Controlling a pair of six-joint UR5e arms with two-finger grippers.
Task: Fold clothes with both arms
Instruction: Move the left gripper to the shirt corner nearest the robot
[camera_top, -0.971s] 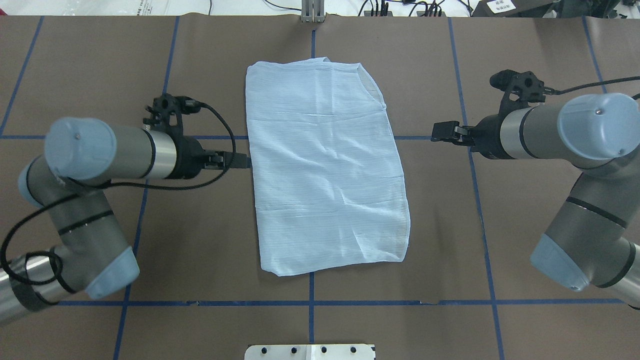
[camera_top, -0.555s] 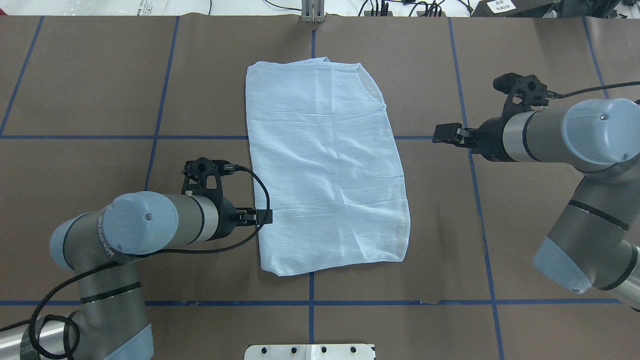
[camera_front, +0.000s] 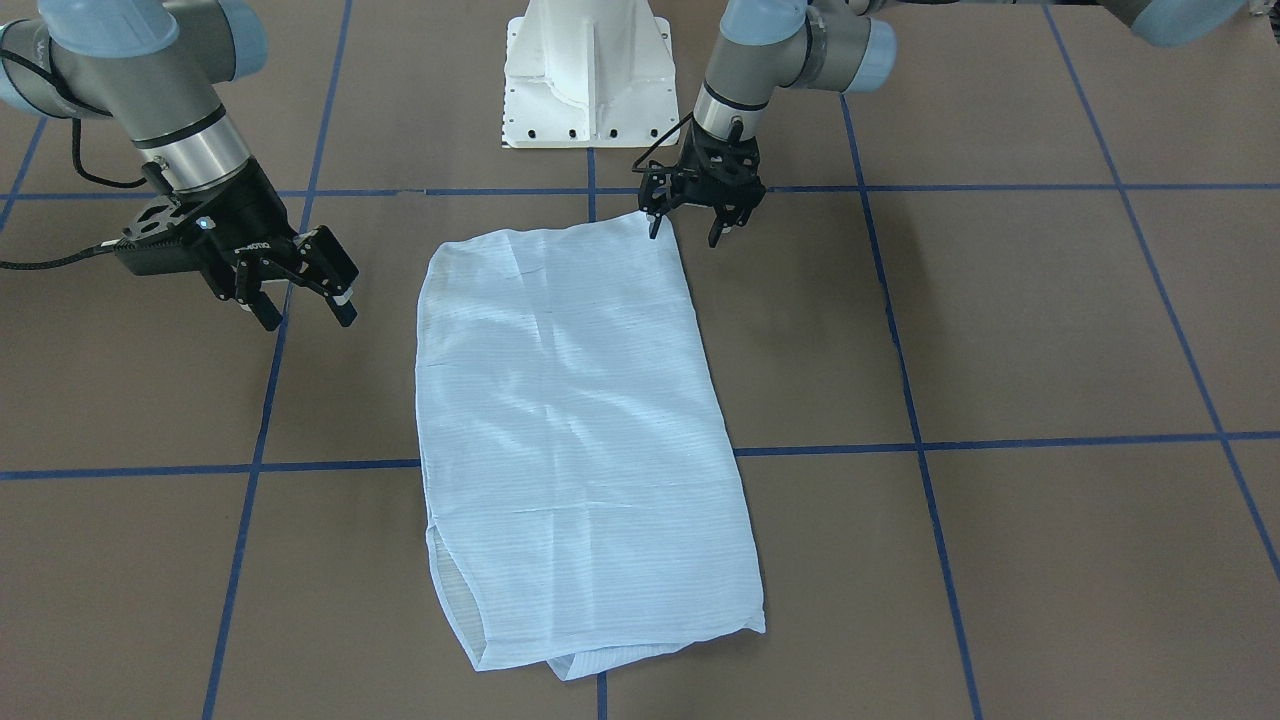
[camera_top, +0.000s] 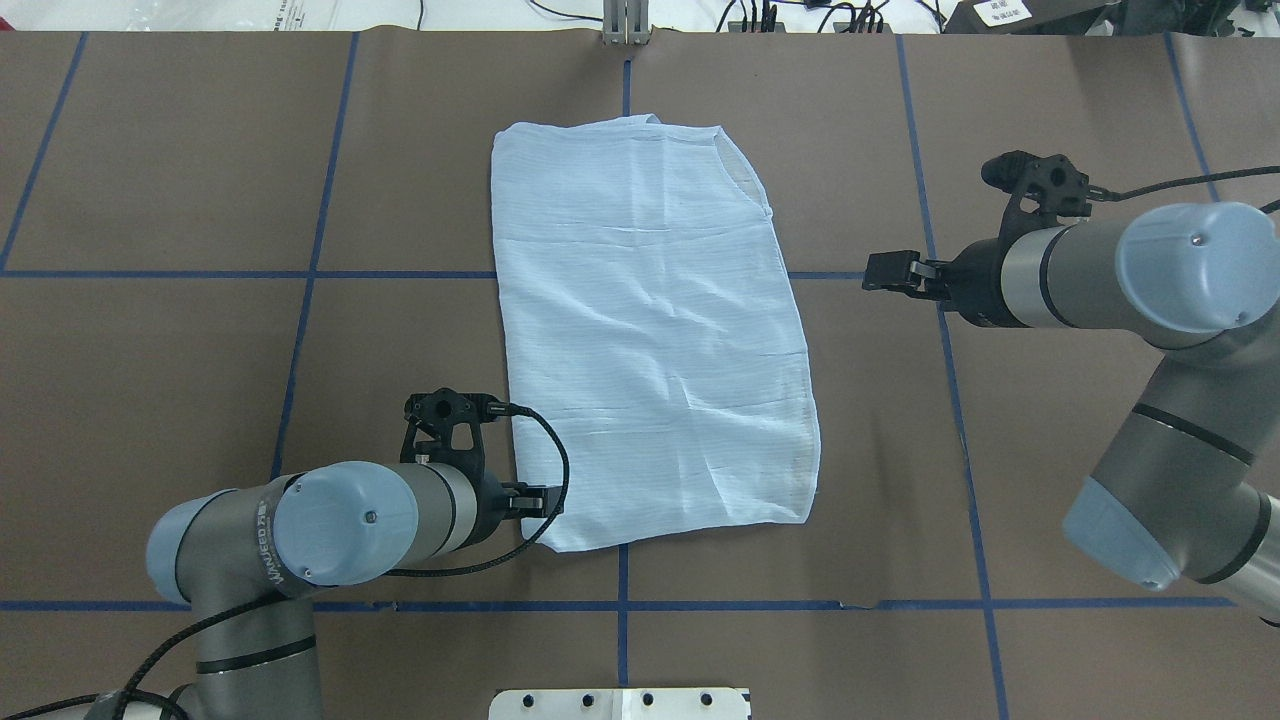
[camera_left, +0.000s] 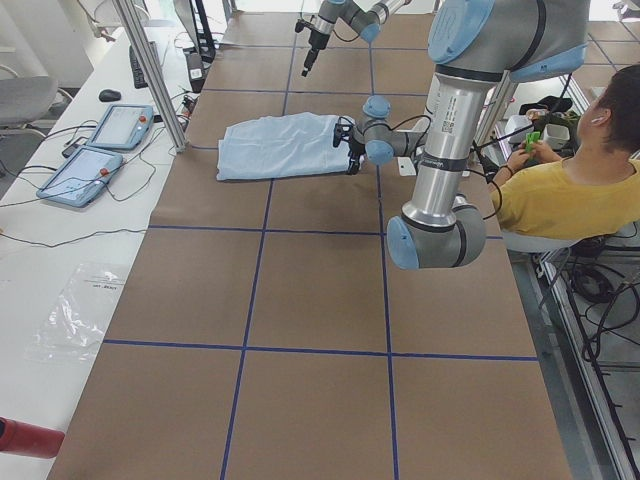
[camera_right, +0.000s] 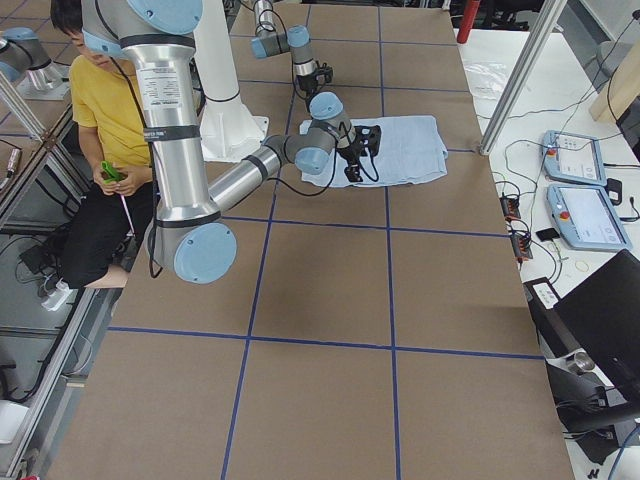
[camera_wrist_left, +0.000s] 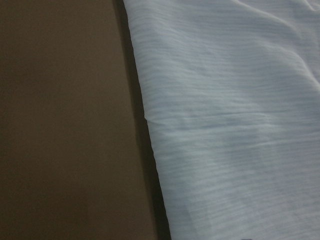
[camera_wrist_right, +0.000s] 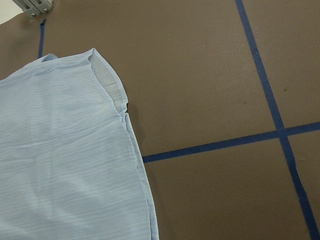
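Pale blue, finely striped thin shirt (camera_top: 650, 330) lies folded flat mid brown surface (camera_top: 180, 150). Left tool (camera_front: 685, 232), jaws spread, sits at its robot-side corner. Right tool (camera_front: 308, 318), also spread, hangs well apart. Likely risk is lopsided grabs skewing the fold.

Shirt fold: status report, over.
Left gripper open at near corner of shirt. Right gripper open, off to the side. Shirt flat, partly folded. Nothing blocking.

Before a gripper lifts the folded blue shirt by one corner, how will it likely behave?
The shirt looks thin and creased, so it will probably droop limply. Its folded layers may well slide apart. It seems light, lying nearly flat.
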